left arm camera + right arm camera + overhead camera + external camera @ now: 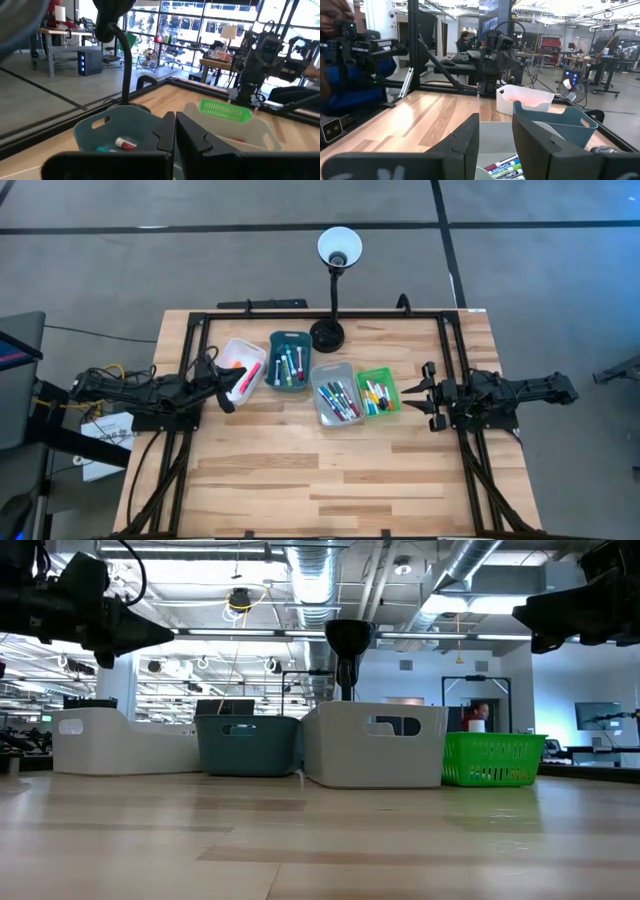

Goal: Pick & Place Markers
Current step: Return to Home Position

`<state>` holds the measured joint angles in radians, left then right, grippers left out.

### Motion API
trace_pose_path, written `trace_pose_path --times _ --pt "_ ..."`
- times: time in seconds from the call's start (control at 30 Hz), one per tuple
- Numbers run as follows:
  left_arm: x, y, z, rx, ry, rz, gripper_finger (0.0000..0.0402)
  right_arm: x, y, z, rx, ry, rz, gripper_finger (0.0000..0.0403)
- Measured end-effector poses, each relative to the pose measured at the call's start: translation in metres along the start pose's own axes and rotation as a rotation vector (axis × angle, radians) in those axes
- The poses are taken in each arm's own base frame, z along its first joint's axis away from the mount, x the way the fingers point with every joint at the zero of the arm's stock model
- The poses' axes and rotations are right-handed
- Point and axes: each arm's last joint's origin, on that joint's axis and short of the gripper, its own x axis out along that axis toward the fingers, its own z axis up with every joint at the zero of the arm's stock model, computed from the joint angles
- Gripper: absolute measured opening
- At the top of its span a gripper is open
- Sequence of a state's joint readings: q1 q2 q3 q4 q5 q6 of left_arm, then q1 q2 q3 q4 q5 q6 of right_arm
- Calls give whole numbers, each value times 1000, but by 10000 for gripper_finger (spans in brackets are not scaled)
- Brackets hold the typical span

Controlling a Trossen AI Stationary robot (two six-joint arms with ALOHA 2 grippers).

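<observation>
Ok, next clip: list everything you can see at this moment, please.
Table: one, light wood, under everything.
White bin: one, left end of the row.
Teal bin: one, second from left.
Grey bin: one, third.
Green bin: one, right end.
Markers: many, mixed caps, in all four bins.
Lamp: one, black, behind the bins.
People: several, one close by the table, others farther back in the room.
Left gripper: black, at the white bin's left edge, jaws shut.
Right gripper: black, right of the green bin, jaws open.

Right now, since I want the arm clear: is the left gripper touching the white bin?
Apart. The low view shows the left gripper hanging well above the rim of the white bin.
</observation>
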<state>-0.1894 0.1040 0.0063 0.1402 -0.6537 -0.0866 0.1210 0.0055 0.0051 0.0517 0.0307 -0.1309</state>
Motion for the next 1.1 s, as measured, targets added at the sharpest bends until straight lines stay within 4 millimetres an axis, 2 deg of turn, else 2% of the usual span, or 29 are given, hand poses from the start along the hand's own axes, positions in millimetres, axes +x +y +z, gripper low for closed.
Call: trace_pose_path --times 1.1 --pt "5 -3 -10 68 89 8 11 0 0 0 0 0 0 107"
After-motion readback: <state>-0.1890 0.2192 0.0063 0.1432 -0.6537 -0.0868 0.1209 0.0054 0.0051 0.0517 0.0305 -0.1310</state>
